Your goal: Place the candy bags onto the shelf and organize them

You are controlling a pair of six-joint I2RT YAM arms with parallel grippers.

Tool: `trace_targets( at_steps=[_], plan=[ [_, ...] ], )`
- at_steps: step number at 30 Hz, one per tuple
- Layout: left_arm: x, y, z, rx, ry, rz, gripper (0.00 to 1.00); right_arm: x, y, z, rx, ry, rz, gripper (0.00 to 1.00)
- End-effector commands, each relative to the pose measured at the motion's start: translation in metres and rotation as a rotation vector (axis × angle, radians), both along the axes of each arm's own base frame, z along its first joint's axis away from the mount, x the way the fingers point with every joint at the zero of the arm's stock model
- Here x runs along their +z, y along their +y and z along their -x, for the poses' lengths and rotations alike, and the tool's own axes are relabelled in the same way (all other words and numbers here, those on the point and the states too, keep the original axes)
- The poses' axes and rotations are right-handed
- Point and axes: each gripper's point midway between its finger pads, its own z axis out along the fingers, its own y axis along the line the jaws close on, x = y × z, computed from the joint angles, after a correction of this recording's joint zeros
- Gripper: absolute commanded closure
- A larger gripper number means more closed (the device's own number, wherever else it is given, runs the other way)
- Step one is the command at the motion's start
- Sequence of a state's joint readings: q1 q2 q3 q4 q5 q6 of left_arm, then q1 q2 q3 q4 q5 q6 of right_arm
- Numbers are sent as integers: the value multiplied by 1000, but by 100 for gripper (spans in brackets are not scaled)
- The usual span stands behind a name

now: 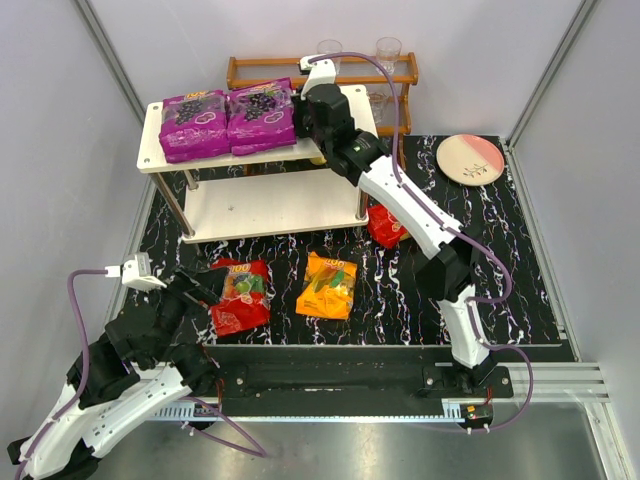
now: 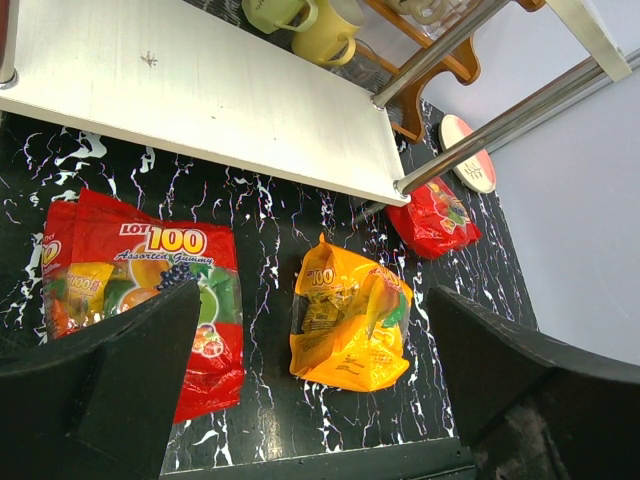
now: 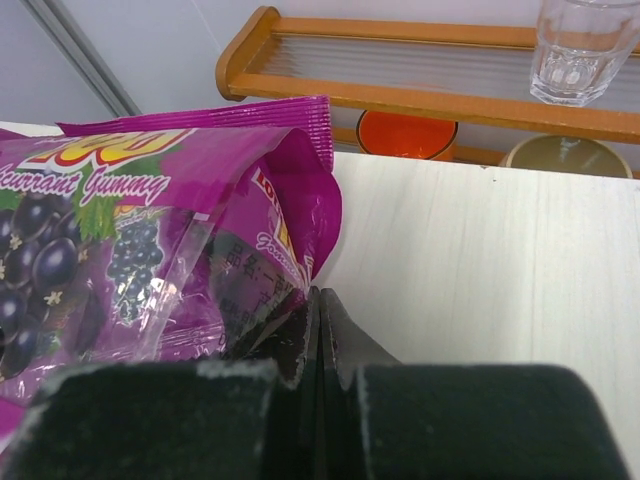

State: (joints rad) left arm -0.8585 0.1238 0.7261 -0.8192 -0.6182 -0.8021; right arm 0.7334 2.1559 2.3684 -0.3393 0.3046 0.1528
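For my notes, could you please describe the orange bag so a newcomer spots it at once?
Find the white shelf at the back of the black table. In front of the shelf lies the orange bag, between the left red bag and the right red bag. It alone is orange.

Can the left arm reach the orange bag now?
Probably yes: the left gripper is open, and the orange candy bag lies uncovered just ahead, clear of the near red candy bag.

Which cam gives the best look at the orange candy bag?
Left wrist: the orange candy bag sits mid-frame, close and unobstructed. Top external shows it small but whole. Right wrist misses it entirely.
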Motion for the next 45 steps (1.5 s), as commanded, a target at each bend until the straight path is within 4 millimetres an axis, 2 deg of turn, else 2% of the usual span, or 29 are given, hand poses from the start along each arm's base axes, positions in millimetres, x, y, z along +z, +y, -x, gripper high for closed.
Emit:
trace_targets(
  at_steps=[1,11,16,17,19,21,22,23,24,25,26,27,28,29,30,31,32,33,34,35,36,37,38,39,40,41,42,44,45],
  plan=[
    [11,3,0,13,-28,29,1,2,18,7,74,-8,4,97],
    [11,2,0,10,-25,35,1,-1,27,12,105,-7,33,94],
    [11,1,0,8,-28,38,1,2,4,6,1,-22,65,93],
    [11,2,0,10,-28,40,1,13,-3,7,-16,-39,57,92],
    [11,3,0,11,-29,39,1,13,-8,7,-7,-54,76,92],
    [11,2,0,9,-29,35,1,31,-23,10,-21,-86,62,90],
    [10,2,0,9,-27,33,1,27,-26,10,-23,-90,72,88],
    [10,2,0,8,-27,36,1,44,-37,14,-36,-118,49,85],
    [9,1,0,6,-26,35,1,48,-44,15,-46,-127,45,82],
    [9,2,0,8,-28,38,1,46,-47,15,-50,-133,44,76],
    [9,2,0,8,-25,38,1,60,-57,21,-58,-154,29,65],
    [8,2,0,10,-27,39,1,55,-66,20,-81,-147,41,51],
    [7,1,0,8,-25,35,1,72,-76,29,-94,-176,20,45],
    [8,1,0,7,-27,37,1,76,-84,33,-116,-184,16,41],
    [8,1,0,8,-27,37,1,57,-87,36,-117,-160,43,41],
    [8,1,-1,8,-29,38,1,83,-100,51,-125,-211,-7,41],
    [8,0,-1,6,-30,35,1,81,-106,57,-127,-215,-13,41],
    [9,-1,-2,4,-34,39,1,57,-108,60,-127,-182,-1,41],
    [9,-2,-2,2,-34,36,1,70,-120,77,-124,-200,-29,41],
    [10,-3,-2,-5,-39,34,1,64,-125,85,-124,-190,-33,41],
    [10,-5,-3,-9,-36,28,1,33,-124,92,-114,-138,-7,41],
    [10,-5,-4,-9,-33,20,1,41,-131,111,-107,-154,-24,41],
    [11,-7,-4,-15,-35,16,1,35,-137,120,-133,-148,-14,41],
    [10,-8,-5,-17,-29,7,1,7,-137,131,-134,-111,23,41],
    [10,-9,-6,-20,-28,2,1,13,-135,156,-105,-122,-5,41],
    [11,-11,-7,-23,-31,-2,1,4,-140,165,-121,-105,-12,40],
    [11,-12,-8,-23,-29,-5,1,-27,-141,177,-121,-34,-17,39],
    [12,-14,-9,-26,-29,-8,1,-42,-148,201,-113,24,-84,34],
    [12,-15,-10,-28,-27,-10,1,-80,-150,211,-122,111,-104,32]
  ],
)
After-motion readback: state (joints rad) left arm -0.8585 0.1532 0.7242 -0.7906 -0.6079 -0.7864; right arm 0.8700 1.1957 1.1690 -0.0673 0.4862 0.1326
